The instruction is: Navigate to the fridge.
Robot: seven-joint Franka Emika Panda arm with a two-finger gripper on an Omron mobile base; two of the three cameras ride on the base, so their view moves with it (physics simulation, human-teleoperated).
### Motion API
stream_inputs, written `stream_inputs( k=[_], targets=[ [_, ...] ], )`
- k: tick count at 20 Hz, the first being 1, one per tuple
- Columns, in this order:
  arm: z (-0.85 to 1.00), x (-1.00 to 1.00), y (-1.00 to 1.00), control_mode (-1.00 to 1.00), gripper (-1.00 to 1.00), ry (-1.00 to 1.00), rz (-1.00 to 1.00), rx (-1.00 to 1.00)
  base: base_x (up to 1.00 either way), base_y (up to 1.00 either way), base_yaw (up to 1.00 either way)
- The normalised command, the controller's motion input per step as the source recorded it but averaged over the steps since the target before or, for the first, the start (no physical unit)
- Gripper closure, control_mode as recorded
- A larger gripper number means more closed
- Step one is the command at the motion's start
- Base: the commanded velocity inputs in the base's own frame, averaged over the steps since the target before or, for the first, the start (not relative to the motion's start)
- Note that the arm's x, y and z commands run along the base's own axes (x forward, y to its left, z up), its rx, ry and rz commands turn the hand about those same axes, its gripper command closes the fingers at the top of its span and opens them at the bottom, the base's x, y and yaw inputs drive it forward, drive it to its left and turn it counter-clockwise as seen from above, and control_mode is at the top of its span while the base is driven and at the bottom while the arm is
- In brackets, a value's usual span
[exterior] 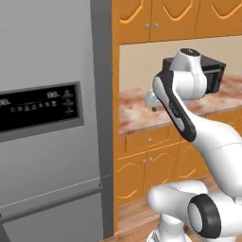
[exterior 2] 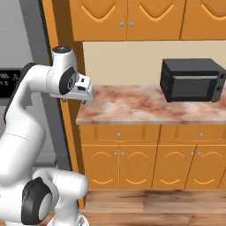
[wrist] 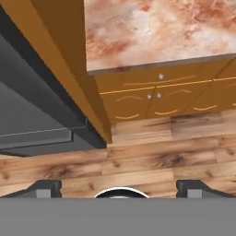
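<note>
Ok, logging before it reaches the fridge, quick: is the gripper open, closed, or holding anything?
Gripper: open, fingertips wide apart, nothing between them, hanging above the wood floor.

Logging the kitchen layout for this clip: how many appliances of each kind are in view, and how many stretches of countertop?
Fridge: 1
Microwave: 1
Countertop: 1
Total: 3
</note>
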Motion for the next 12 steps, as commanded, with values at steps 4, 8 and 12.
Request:
stream_inputs(
  k=[4,8,12],
  targets=[
    [0.00,0.00,0.00,1.00,-1.00,0.00,0.00,0.00,-0.54,1.00,0.00],
    [0.00,0.00,0.00,1.00,-1.00,0.00,0.00,0.00,-0.57,1.00,0.00],
    [0.00,0.00,0.00,1.00,-1.00,0.00,0.00,0.00,-0.46,1.00,0.00]
  ],
)
